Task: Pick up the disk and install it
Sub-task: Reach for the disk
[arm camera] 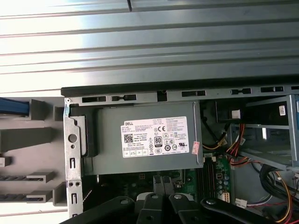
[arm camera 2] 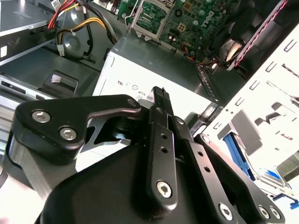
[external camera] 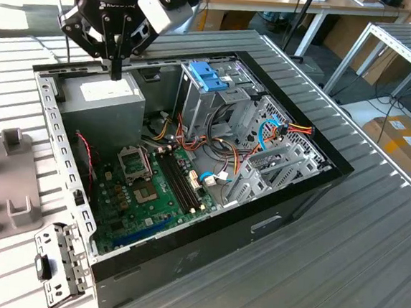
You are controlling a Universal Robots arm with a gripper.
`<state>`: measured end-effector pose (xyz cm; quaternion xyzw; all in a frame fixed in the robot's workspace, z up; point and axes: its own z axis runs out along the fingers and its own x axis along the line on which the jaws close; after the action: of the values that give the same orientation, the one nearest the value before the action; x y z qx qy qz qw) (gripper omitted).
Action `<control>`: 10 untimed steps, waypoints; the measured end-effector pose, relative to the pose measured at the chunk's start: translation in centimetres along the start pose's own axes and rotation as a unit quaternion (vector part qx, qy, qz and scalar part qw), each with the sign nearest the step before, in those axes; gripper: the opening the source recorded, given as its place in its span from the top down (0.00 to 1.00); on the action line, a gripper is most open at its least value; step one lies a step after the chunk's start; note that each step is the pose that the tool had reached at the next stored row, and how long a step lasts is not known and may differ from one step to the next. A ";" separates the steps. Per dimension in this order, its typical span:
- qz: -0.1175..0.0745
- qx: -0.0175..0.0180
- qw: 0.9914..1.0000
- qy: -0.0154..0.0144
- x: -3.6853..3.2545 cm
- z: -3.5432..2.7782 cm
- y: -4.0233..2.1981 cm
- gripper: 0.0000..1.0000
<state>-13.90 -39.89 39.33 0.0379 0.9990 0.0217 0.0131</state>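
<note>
Nothing is installed yet: upper left in the exterior view, the empty gripper (external camera: 115, 72) hovers closed above the grey power supply (external camera: 106, 95), while in the first wrist view the disk (arm camera: 13, 106), apparently that blue edge, sits in a grey rack (arm camera: 28, 137) outside the computer case (external camera: 299, 108).

The grey box (arm camera: 108, 140) is matt sheet metal (its label (arm camera: 156, 136): smooth white paper). The gripper (external camera: 115, 70) is matt black, the table (external camera: 371, 233) ribbed metal.

Robotics lab or workshop, from what I see.
I look at an opened computer case (external camera: 206, 233) on a ribbed metal surface (external camera: 370, 248), with workbenches (external camera: 305, 3) and cardboard boxes (external camera: 406, 143) behind.
</note>
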 end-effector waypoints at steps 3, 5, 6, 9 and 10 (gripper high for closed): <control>0.000 0.000 1.000 0.000 0.14 0.00 -0.01 0.89; 0.000 0.000 1.000 0.000 0.23 -0.01 -0.02 0.89; 0.000 0.000 1.000 0.000 0.32 -0.01 -0.02 0.89; 0.000 0.000 1.000 0.000 0.44 -0.01 -0.03 0.89; 0.000 0.000 1.000 0.000 0.48 -0.01 -0.04 0.89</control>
<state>-14.38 -39.89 39.33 0.0378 0.9990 0.0217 0.0131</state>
